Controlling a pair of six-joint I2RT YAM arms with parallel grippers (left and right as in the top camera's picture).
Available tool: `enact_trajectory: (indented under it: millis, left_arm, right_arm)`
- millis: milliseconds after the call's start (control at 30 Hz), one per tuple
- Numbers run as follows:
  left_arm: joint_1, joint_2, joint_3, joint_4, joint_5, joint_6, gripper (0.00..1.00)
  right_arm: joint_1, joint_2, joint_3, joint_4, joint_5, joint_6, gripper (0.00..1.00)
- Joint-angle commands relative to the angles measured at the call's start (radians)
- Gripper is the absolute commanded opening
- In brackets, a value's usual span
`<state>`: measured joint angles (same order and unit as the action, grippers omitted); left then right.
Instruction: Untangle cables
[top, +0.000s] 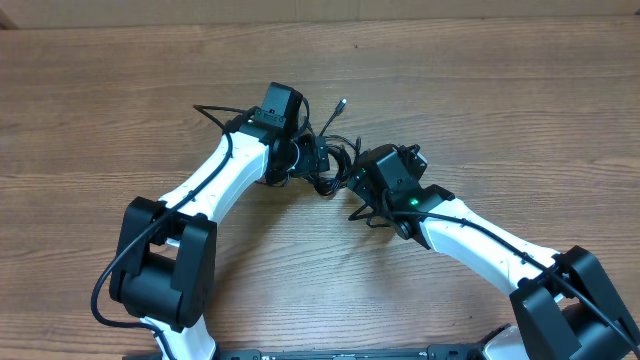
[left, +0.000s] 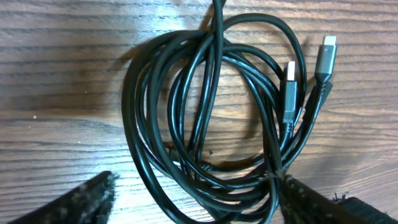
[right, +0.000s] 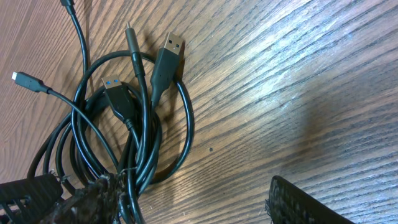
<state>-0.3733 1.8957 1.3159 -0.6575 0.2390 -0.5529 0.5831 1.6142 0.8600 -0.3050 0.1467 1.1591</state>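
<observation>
Left wrist view is showing the cables (left: 205, 112) lying bunched in loose loops on the desk (left: 62, 62). The left claw (left: 199, 183) and right claw (right: 193, 183) are both hanging released over the bunch, gripping nothing. In my judgement, each should be pinching a different plug (right: 173, 45) and drawing apart slowly

Black cables (left: 206, 93) lie bunched in tangled loops.
</observation>
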Motion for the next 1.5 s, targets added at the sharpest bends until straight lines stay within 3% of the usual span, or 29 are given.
enact_trajectory:
  millis: [0, 300, 400, 467, 567, 867, 1000, 1200, 1467]
  left_arm:
    - [-0.008, 0.040, 0.006, 0.012, -0.026, -0.030, 0.75]
    - [-0.010, 0.102, 0.006, 0.048, -0.029, -0.111, 0.68]
    - [-0.010, 0.122, 0.006, 0.058, -0.029, -0.140, 0.61]
    - [-0.011, 0.135, 0.006, 0.064, -0.029, -0.158, 0.46]
    - [-0.012, 0.145, 0.006, 0.068, -0.029, -0.166, 0.04]
    - [-0.013, 0.139, 0.017, 0.085, 0.000, -0.196, 0.04]
    - [-0.012, 0.130, 0.023, 0.082, 0.025, -0.322, 0.04]
    - [-0.012, 0.130, 0.023, 0.037, 0.131, -0.637, 0.04]
    - [-0.011, 0.130, 0.023, 0.026, 0.251, -0.665, 0.04]
  right_arm:
    - [-0.005, 0.010, -0.003, 0.009, 0.012, 0.004, 0.75]
    - [-0.005, 0.010, -0.003, 0.011, 0.010, 0.000, 0.78]
    - [-0.005, 0.010, -0.003, 0.013, 0.009, 0.000, 0.79]
    - [-0.005, 0.010, -0.003, 0.016, 0.008, 0.000, 0.78]
    - [-0.005, 0.010, -0.003, 0.016, 0.008, 0.000, 0.79]
    - [-0.005, 0.004, -0.002, 0.017, -0.044, -0.055, 0.79]
    - [-0.005, -0.026, -0.001, 0.018, -0.102, -0.144, 0.81]
    - [-0.002, -0.047, -0.002, 0.018, -0.238, -0.192, 0.82]
    - [0.006, -0.047, -0.006, 0.002, -0.178, -0.192, 0.81]
